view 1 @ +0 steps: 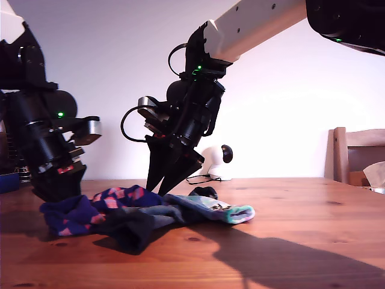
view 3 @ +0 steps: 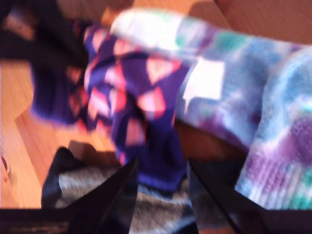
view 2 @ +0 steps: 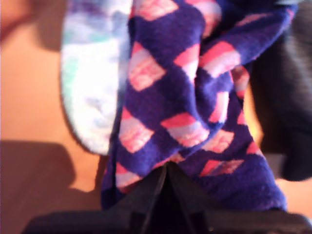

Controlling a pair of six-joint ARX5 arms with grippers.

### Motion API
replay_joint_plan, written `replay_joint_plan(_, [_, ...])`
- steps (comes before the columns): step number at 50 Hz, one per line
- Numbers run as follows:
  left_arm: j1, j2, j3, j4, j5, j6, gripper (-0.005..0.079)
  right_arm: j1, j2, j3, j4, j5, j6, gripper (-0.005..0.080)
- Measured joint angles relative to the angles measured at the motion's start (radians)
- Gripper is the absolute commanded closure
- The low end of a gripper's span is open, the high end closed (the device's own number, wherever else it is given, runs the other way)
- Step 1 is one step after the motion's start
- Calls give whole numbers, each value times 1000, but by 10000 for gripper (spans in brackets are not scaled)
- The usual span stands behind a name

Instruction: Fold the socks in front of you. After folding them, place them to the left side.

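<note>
Navy sock (view 2: 185, 112) is pinched in your first gripper (view 2: 163, 178); second gripper (view 3: 161, 170) fingers spread over the pile, so lifting could drag the pastel sock (view 1: 225, 211) along.

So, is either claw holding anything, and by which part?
My first claw pinches the navy-pink sock at its near edge; my second claw is open, gripping nothing.

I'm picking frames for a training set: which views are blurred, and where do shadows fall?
Second wrist view: heavily blurred across the navy-pink sock and tie-dye sock. First wrist view: mildly soft, with a dark shadow on the table. Exterior view: sharp, bright wall behind, and a long shadow lies across the table towards its right.
</note>
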Motion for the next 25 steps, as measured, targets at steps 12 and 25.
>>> replay_joint_plan(12, [4,-3,0,1,-10,22,764,12,-5,0,26,-3,-45,469])
replay_joint_plan(25, [0,-4,0,0,-12,25,764,35,-5,0,84,-3,-46,467])
